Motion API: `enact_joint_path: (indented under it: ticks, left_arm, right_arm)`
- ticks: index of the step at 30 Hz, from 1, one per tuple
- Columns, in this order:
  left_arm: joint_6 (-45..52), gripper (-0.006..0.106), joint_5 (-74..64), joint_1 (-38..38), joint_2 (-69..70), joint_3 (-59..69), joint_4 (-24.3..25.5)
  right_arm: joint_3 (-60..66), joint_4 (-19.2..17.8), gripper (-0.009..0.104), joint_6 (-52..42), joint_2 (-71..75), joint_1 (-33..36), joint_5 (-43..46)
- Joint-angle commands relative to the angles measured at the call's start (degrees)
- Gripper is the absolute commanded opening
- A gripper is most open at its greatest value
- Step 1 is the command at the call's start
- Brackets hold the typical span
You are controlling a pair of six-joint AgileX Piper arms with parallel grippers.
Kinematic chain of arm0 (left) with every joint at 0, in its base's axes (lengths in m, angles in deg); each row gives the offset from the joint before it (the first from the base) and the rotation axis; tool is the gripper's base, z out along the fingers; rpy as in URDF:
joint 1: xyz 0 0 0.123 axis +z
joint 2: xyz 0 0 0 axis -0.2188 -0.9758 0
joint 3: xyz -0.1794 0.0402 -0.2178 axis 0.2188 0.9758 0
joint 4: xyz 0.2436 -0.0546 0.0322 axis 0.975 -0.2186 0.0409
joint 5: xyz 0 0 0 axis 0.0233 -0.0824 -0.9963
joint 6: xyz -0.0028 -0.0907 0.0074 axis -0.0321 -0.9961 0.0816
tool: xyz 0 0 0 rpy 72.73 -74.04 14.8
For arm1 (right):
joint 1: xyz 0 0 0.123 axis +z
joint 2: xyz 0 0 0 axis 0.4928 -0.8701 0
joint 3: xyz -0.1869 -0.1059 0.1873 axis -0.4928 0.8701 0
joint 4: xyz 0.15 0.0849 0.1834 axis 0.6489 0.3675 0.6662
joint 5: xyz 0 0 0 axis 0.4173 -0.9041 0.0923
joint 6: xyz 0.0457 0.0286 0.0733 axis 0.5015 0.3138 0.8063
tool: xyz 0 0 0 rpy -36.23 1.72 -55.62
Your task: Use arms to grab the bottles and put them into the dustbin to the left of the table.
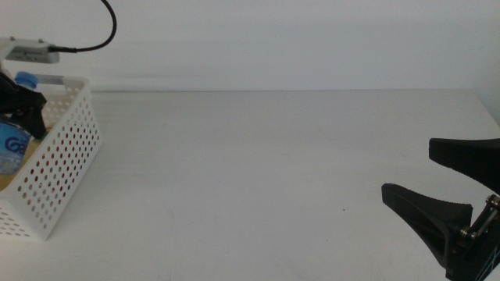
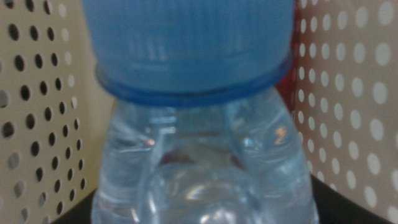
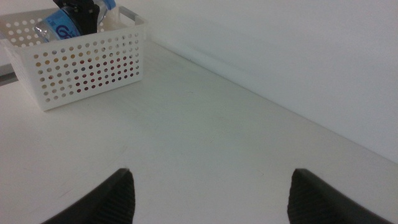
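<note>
White matte tabletop (image 1: 266, 172) fills the middle view, bordered at the rear by a plain white wall. A tiny dark speck (image 1: 343, 209) marks the surface toward the right.

The dustbin (image 1: 66, 160), a white rectangular basket with round-hole perforated sides, stands at the left edge of the table. Red shows through the perforations of the wall seen in the right wrist view.

The left gripper (image 1: 27, 105) is positioned over the dustbin, its white boxy housing and black cable above. It is closed on the clear water bottle (image 1: 14, 144), which sits tilted inside the basket walls. The blue cap (image 2: 186, 46) occupies the upper part of the left wrist view, with the clear ribbed shoulder below and perforated walls on both sides. The jaws appear only as dark areas at the lower corners of that view, against the bottle. The bottle's blue label carries dark blue lettering; only a partial "G"-like character is legible.

The right gripper (image 1: 437, 183) waits at the right edge of the table, jaws spread wide and holding nothing. Open tabletop lies between it and the dustbin, well apart.
</note>
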Motion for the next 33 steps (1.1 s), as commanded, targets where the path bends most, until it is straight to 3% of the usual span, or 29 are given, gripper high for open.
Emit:
enact_joint_path:
  ticks: [1,4,7,8,13,23,33]
  left_arm:
    - [0.45,0.000,-2.95,-0.01,3.27,-2.14,-0.45]
    - [0.45,0.010,-1.34,-0.01,2.81,-2.14,-0.69]
    - [0.45,0.030,-0.31,-0.01,2.81,-2.14,-0.62]
    - [0.85,0.048,-0.31,-0.01,2.65,-2.14,-0.21]
    - [3.01,0.090,-0.52,-0.13,2.42,-2.14,-0.44]
    - [2.58,0.090,-4.28,-1.27,4.77,-2.14,0.25]
    - [-4.50,0.090,-4.23,-4.27,17.13,-0.04,-0.97]
  right_arm:
    - [-1.64,-0.56,0.064,-0.22,0.07,-0.29,4.27]
    - [-1.64,-0.56,0.064,-0.22,0.07,-0.29,4.27]
    - [-1.64,-0.56,0.064,-0.22,0.07,-0.29,4.27]
    - [-1.64,-0.56,0.064,-0.22,0.07,-0.29,4.27]
    - [-1.64,-0.56,0.064,-0.22,0.07,-0.29,4.27]
    - [-1.64,-0.56,0.064,-0.22,0.07,-0.29,4.27]
    - [-1.64,-0.56,0.064,-0.22,0.07,-0.29,4.27]
